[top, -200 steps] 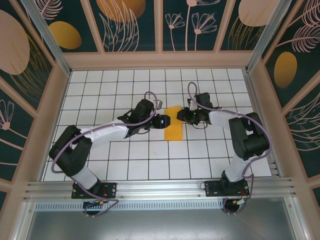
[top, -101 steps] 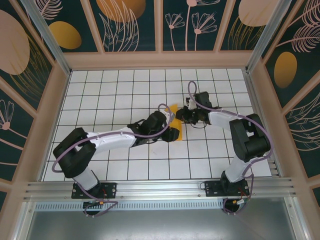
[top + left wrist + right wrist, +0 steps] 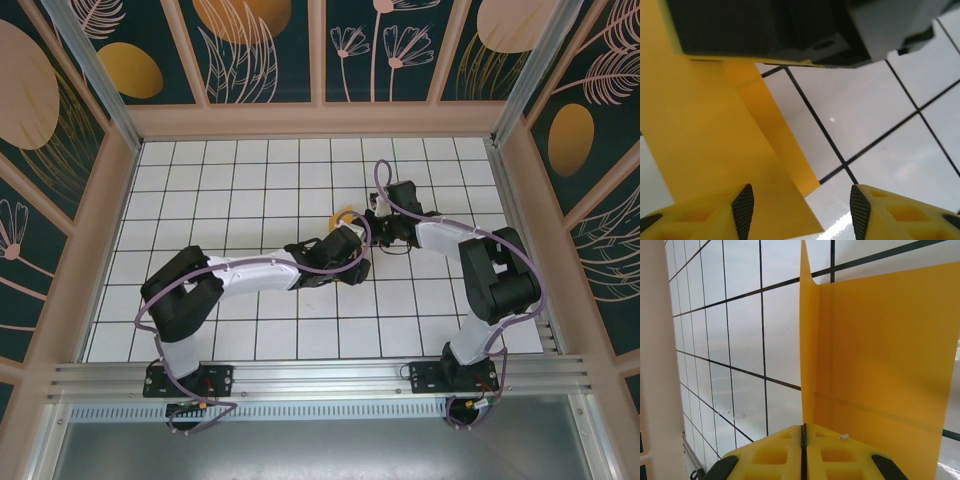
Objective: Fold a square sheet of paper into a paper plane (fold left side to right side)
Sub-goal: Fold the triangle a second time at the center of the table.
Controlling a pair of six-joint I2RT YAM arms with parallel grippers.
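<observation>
The square sheet of paper (image 3: 880, 365) is bright orange and creased, one flap standing up from the white grid table. My right gripper (image 3: 803, 432) is shut on the paper's edge, which rises straight out of the closed jaws. In the top view this right gripper (image 3: 367, 228) sits at the paper's right side, and only a small curl of paper (image 3: 344, 216) shows above my left arm. My left gripper (image 3: 801, 202) is open low over the table, with the paper (image 3: 705, 135) and its near corner reaching in between the fingers (image 3: 742, 212). In the top view the left gripper (image 3: 352, 262) covers the sheet.
The two grippers are close together at the table's middle; the right gripper's dark body (image 3: 765, 30) fills the top of the left wrist view. Wooden frame rails (image 3: 320, 120) and patterned walls enclose the white grid table (image 3: 220, 180).
My left arm has swung right and now lies over the paper. The right gripper has shut on the paper's right edge, and that edge now stands up.
</observation>
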